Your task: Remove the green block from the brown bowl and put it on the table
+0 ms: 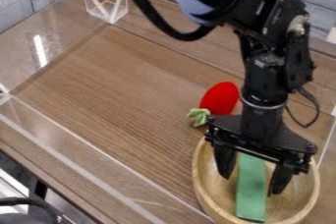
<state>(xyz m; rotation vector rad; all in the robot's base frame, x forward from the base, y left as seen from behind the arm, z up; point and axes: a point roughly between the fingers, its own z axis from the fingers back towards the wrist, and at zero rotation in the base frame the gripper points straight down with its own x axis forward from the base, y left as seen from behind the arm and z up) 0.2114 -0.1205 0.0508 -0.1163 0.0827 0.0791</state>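
green block (252,187) lies flat inside the brown bowl (210,183), at the worktop's near right corner — its long axis runs near-to-far, near end close to the bowl's front rim, far end up toward the bowl's middle. the hand (254,169) is directly over it, pointing straight down, fingers spread wide apart, nothing held. one finger drops on the block's left side, the other on its right, so the two fingers straddle the bar across its short width — that is the relation the next move turns on: closing should pinch the long sides, not the ends. fingertips look low inside the bowl, level with the upper half of the block; cannot tell whether they touch the bowl floor. judged step: lined up for the grasp, block not yet lifted, task barely begun. just beyond the bowl's far-left rim sits the red strawberry toy (219,97), partly behind the arm. bare worktop (118,81) stretches left and far of the bowl, room to set the block down.
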